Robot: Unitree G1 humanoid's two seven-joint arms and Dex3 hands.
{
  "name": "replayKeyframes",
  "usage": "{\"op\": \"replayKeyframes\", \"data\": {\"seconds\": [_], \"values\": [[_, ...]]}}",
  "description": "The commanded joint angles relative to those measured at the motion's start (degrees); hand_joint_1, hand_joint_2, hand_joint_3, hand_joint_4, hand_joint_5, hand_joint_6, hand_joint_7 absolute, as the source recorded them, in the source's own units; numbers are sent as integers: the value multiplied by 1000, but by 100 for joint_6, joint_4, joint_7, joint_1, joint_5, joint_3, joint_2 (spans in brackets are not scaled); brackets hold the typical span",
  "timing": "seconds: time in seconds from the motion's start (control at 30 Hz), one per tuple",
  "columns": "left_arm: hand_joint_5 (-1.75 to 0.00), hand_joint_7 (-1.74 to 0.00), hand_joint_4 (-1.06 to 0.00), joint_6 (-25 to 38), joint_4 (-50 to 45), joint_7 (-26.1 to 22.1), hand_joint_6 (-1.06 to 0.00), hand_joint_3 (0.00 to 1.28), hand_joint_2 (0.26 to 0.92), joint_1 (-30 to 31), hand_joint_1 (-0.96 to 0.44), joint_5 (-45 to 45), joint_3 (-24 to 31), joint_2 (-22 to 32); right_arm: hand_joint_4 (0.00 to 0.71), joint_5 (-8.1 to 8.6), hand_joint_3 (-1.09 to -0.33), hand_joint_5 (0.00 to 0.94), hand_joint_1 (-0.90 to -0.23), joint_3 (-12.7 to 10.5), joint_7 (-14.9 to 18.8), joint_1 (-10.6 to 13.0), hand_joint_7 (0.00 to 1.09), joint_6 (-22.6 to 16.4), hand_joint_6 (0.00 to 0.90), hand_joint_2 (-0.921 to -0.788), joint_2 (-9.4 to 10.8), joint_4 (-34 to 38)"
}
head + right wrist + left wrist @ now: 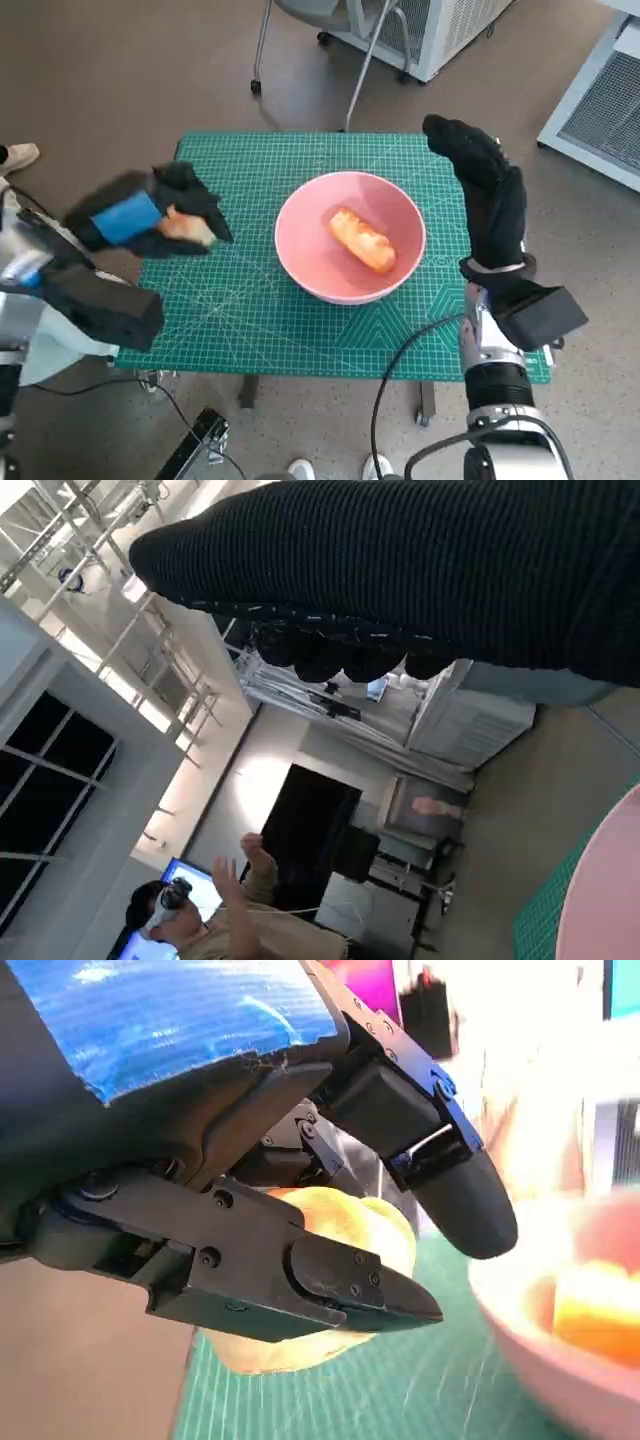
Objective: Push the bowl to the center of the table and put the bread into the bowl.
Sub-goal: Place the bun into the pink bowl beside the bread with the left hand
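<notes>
Left of the bowl (350, 236), the left hand (150, 215) hangs over the mat's left part, fingers closed around a pale piece of bread (188, 228). It is held above the green mat (240, 320), well apart from the bowl's rim.

The bowl, pink, sits about mid-mat, so the push step looks done. Inside it lies an orange-brown bread roll (362, 240). So one piece is already in; the piece in the left hand appears to be what is left: carry it toward the bowl and let go over it.

Right of the bowl, the right hand (485, 185) in its glove is raised, fingers stretched out flat, holding nothing, well above the height of the bowl's rim and apparently not touching.

Left wrist view alone shows the grip up close: black fingers (300, 1280) wrapped across the bread, bowl rim blurred nearby with something orange inside. Right wrist view shows only the glove band, a sliver of pink rim, and a person with raised hands (230, 900) in the room, absent from the head view. Head view alone gives the whole layout.
</notes>
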Motion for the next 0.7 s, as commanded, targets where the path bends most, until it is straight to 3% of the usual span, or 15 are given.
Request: {"op": "replayKeyframes", "data": {"seconds": [0.03, 0.3, 0.7], "values": [[-1318, -959, -515, 179, -298, -34, -840, 53, 919, -447, 3, 0, -96, -315, 404, -19, -677, 0, -423, -2, -38, 114, 858, 60, 121, -896, 18, 74], [-1178, -1090, -569, 152, -2, 225, -799, 53, 917, -1083, 3, 447, -618, -1034, 405, -7, -691, 1, -422, -19, -41, 90, 857, 87, 123, -889, 1, 98], [-1169, -1293, -537, -19, 1244, 662, -663, 123, 920, -1812, 0, 1025, -1530, -2158, 413, 13, -695, 4, -425, -29, -25, 178, 860, 52, 121, -887, -28, -12]]}}
